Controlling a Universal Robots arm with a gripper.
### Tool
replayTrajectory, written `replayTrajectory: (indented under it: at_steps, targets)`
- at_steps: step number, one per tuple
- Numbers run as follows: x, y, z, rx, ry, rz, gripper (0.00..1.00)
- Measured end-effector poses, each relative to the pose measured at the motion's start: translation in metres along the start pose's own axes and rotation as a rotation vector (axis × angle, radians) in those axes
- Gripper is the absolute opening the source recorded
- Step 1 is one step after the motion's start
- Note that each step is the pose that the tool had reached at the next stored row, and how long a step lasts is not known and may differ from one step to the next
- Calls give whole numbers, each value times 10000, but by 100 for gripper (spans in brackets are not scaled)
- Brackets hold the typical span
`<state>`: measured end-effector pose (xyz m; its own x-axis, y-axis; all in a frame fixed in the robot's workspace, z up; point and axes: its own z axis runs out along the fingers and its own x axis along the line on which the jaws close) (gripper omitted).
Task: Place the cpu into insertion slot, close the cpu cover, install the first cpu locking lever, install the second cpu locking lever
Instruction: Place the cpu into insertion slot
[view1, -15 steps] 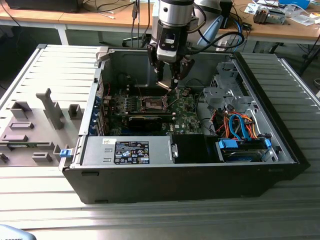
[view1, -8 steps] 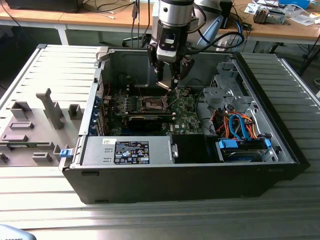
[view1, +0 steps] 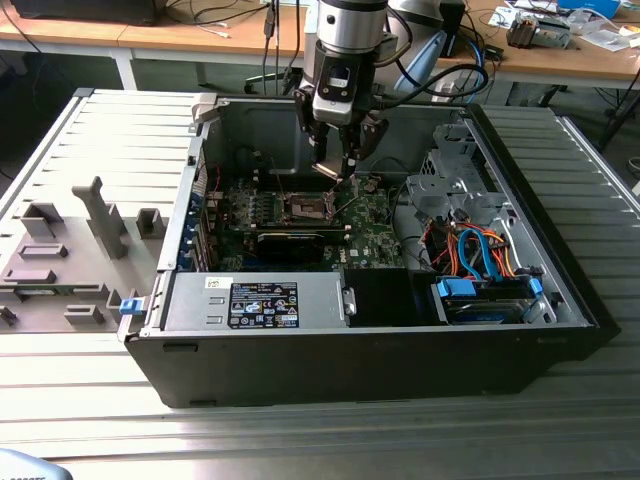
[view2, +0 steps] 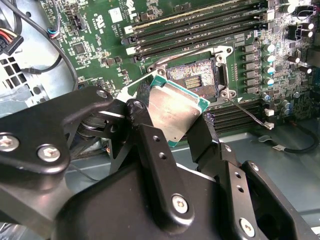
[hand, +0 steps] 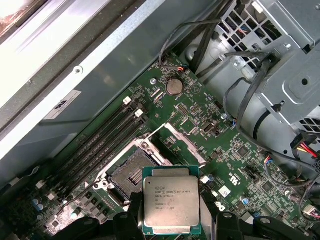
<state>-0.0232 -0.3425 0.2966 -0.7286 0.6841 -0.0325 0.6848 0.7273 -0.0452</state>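
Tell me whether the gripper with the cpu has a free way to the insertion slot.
Probably yes: the gripper holds the cpu near the insertion slot, the cpu cover stands swung open, and nothing lies over the socket.

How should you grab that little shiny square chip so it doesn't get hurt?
Pinch two opposite thin edges, coming in from the sides. The cpu is flat, and its wide metal top gives nothing to pinch. The gripper holds it that way now, jaws shut on opposite edges, near the open insertion slot.
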Motion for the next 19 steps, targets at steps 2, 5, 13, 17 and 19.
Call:
replayTrajectory:
  at_steps: [2,5,13,17,19]
  targets:
    - [0,0,0,1,1,14,55]
    - [0,0,1,1,2,32,55]
    - [0,0,4,4,4,98,55]
    - [0,0,7,9,4,160,55]
    - [0,0,8,9,5,182,55]
